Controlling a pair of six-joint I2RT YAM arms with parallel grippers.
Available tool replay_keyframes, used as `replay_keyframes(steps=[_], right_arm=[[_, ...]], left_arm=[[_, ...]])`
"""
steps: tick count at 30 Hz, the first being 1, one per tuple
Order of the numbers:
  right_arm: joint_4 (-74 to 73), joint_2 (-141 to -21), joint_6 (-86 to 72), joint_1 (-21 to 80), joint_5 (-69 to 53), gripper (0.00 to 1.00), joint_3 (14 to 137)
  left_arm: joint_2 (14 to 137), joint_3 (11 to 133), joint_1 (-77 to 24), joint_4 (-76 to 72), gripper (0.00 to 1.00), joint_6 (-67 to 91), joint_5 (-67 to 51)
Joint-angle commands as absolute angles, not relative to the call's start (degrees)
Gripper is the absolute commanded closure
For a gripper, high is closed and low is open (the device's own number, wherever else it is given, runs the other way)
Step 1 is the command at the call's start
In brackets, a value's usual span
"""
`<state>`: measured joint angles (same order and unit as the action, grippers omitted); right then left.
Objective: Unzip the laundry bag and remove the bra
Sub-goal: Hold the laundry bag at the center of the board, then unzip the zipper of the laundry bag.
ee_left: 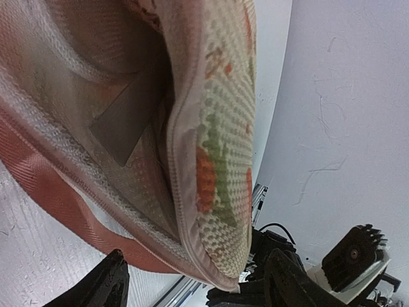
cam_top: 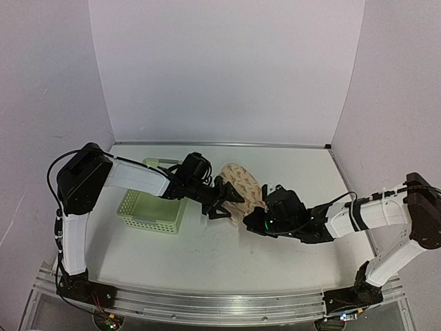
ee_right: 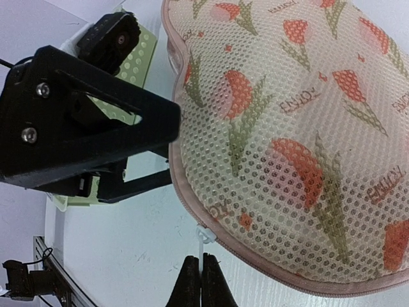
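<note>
I see the laundry bag [cam_top: 241, 186] at the middle of the desk [cam_top: 207, 255]: soft, light mesh, likely to buckle. My left gripper [cam_top: 224, 205] gapes at its rim; my right gripper [ee_right: 200, 268] is clenched. It pinches the white zip pull [ee_right: 206, 233].

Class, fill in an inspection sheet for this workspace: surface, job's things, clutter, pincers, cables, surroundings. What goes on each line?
Surface: white table, no spills seen.
Job's things: laundry bag lies mid-table, printed mesh up; zip pull held in the right pincer; bra not clearly seen.
Clutter: light green basket beside the left arm.
Pincers: left pincer open, astride the bag's edge; right pincer shut on the zip pull.
Cables: black cable along each arm.
Surroundings: white walls; metal rail at near edge.
</note>
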<state>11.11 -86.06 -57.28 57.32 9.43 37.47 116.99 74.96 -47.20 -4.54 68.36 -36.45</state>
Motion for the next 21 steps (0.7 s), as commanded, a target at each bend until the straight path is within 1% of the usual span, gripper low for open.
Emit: replay_keyframes(steps=[1, 2, 4, 8, 11, 16, 17, 21], right_arm=[[14.57, -85.12, -56.00, 57.88, 9.04, 1.00, 38.07], [14.63, -85.04, -55.91, 57.86, 9.00, 1.00, 37.95], [14.88, -84.84, -55.90, 57.85, 8.91, 1.00, 37.64], [15.19, -84.09, -55.90, 57.87, 8.88, 1.00, 36.83], [15.21, -83.49, -55.90, 58.04, 8.88, 1.00, 36.06], [15.06, -81.76, -56.14, 58.49, 9.29, 1.00, 34.34], [14.91, -81.21, -56.20, 58.50, 9.39, 1.00, 33.91], [13.13, -78.58, -56.33, 58.62, 10.39, 1.00, 31.44]], left_arm=[[119.14, 78.77, -48.31, -7.54, 0.28, 70.45, -37.63], [119.53, 79.24, -48.43, -7.62, 0.28, 70.56, -37.70], [120.15, 79.98, -48.51, -7.70, 0.31, 70.78, -37.65], [120.91, 80.67, -48.52, -7.82, 0.46, 70.84, -37.34], [121.15, 80.64, -48.52, -7.92, 0.61, 70.91, -37.21], [121.29, 80.71, -48.56, -8.00, 0.96, 70.76, -36.98], [121.29, 80.69, -48.51, -8.00, 1.00, 70.75, -37.00], [120.85, 80.54, -48.45, -8.00, 1.00, 70.38, -36.92]])
